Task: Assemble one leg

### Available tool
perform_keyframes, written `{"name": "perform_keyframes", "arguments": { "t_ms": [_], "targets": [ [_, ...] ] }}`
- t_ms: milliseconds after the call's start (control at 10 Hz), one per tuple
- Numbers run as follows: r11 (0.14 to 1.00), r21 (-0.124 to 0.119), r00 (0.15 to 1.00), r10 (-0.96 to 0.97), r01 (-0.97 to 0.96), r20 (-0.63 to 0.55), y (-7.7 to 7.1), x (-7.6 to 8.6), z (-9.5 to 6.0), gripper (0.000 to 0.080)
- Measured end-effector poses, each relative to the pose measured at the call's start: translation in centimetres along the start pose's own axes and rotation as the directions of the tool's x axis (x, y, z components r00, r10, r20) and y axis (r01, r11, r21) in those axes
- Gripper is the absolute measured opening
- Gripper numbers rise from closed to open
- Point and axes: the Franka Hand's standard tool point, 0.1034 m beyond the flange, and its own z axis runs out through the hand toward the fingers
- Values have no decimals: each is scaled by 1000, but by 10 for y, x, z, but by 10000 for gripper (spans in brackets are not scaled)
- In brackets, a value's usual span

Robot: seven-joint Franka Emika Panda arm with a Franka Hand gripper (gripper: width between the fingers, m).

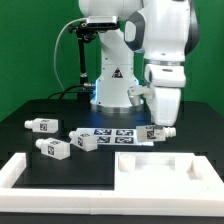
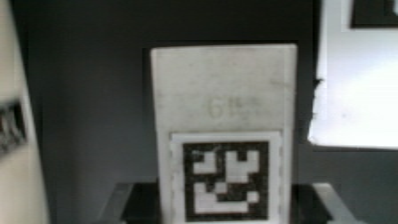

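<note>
My gripper [image 1: 160,124] is at the exterior view's right, low over the black table, shut on a stubby white leg [image 1: 153,133]. In the wrist view this leg [image 2: 222,110] fills the middle, its square tag facing the camera. It sits between the dark fingers [image 2: 139,200] of the gripper [image 2: 222,208], which press on both of its sides. I cannot tell whether the leg touches the table. Three more tagged legs lie loose at the left: one far left [image 1: 42,125], one nearer the front [image 1: 52,148], one by the middle [image 1: 85,140].
The marker board [image 1: 112,133] lies just left of the gripper. A large flat white panel [image 1: 165,170] lies in front, also seen in the wrist view [image 2: 356,90]. A white border rail [image 1: 25,172] runs along the front left. The robot base [image 1: 112,85] stands behind.
</note>
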Motion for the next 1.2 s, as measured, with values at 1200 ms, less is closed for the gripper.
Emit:
{"name": "perform_keyframes", "arguments": {
  "t_ms": [1200],
  "targets": [
    [561, -3, 561, -828, 828, 23, -24, 27, 19, 285]
  ]
}}
